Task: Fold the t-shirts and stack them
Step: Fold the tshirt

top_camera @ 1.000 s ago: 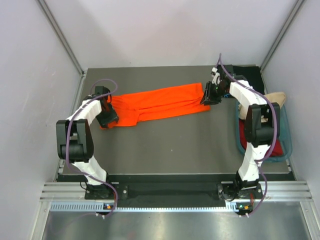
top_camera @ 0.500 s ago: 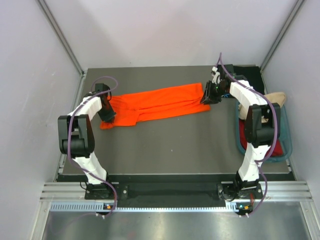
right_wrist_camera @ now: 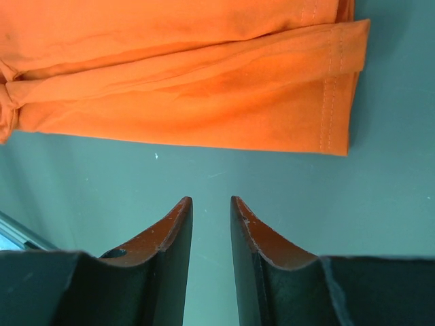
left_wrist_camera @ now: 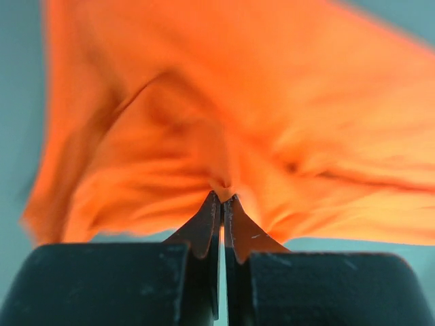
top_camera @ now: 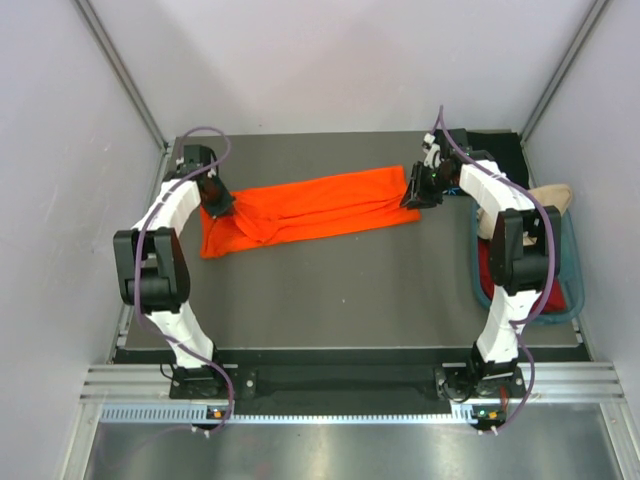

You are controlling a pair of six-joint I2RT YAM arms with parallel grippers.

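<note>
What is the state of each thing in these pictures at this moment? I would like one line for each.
orange t-shirt: folded into a long strip on the table, left end gripped
left hand: shut on the orange t-shirt
right hand: open, empty, beside the shirt's right hem
teal tub: holds the dark red t-shirt
beige t-shirt: bunched at the tub's far end
black t-shirt: lying at the far right corner

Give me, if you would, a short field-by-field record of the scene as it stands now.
shirt in work: orange t-shirt, folded into a long strip across the table
left gripper: shut, pinching the strip's left end
right gripper: open, over bare table just short of the right-end hem, not touching it
teal tub: right edge of table, holding a beige t-shirt and a dark red t-shirt
black t-shirt: far right corner
</note>
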